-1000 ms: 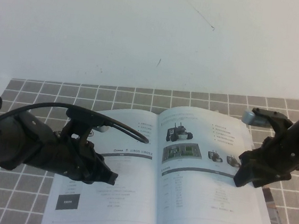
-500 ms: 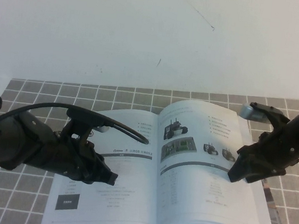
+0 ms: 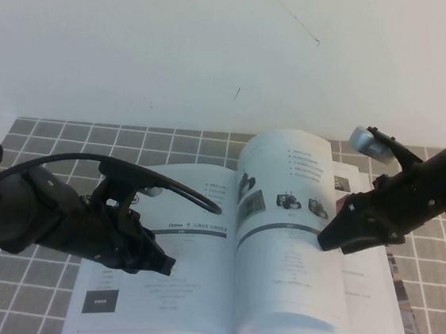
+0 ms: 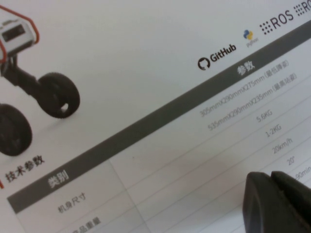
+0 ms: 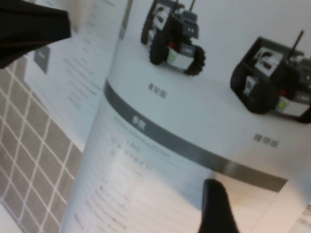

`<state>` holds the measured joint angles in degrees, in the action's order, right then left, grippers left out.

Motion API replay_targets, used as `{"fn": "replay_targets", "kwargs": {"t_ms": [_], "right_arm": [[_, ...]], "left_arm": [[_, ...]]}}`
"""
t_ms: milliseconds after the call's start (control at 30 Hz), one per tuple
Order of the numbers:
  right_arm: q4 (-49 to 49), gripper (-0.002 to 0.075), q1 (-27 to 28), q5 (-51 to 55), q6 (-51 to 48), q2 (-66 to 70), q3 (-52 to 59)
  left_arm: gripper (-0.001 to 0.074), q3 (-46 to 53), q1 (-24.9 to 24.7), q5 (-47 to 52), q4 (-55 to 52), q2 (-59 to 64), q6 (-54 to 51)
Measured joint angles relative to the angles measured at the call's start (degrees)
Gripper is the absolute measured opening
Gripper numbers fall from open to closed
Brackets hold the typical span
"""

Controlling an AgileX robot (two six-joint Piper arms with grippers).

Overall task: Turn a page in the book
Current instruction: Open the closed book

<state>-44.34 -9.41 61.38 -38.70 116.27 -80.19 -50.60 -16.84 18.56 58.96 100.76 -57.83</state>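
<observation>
The tiled table [image 3: 43, 128] is carrying the book [image 3: 186, 291], which is lying open in front of both arms, with loose magazine sheets [image 3: 403, 310] sticking out from under its far-right side, beneath the right gripper.

The left gripper [image 3: 166, 265] is resting low on the left-hand leaf [image 3: 195, 280], the 1 showing a white 2-wheeled robot. Its jaws are looking pressed together in the left wrist view, holding nothing, only pinning the paper beneath its tip.

The page [image 3: 289, 222] is rising just left of the right gripper [image 3: 334, 234], bowing up from the spine and curling over toward the left gripper. The right gripper is pushing at the page's outer edge with its jaws spread wide; whether they are pinching the sheet or only shoving it is not clear from the frames.

Handling, as a judgement: the page is looking thin, light, glossy and floppy, so it is likely slipping easily off a hard finger and creasing if squeezed near the middle. The best hold is probably the free outer edge, lifted from underneath and swept over the spine.

Against 1 second earlier, the page is standing much steeper, where it was lying nearly flat; the right gripper is sitting further toward the spine, and a colour-photo leaf is showing behind it. The left gripper is unchanged.
</observation>
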Motion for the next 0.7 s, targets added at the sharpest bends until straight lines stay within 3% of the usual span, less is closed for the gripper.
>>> {"fn": "replay_targets", "kwargs": {"t_ms": [333, 700], "right_arm": [[-16.03, 0.0406, 0.0, 6.05, -8.58, 0.0, -0.13], [-18.47, 0.0406, 0.0, 6.34, -10.0, 0.0, -0.23]], "left_arm": [[-0.0004, 0.0, 0.0, -0.04, 0.0, 0.0, 0.0], [-0.0004, 0.0, 0.0, -0.04, 0.75, 0.0, 0.0]]}}
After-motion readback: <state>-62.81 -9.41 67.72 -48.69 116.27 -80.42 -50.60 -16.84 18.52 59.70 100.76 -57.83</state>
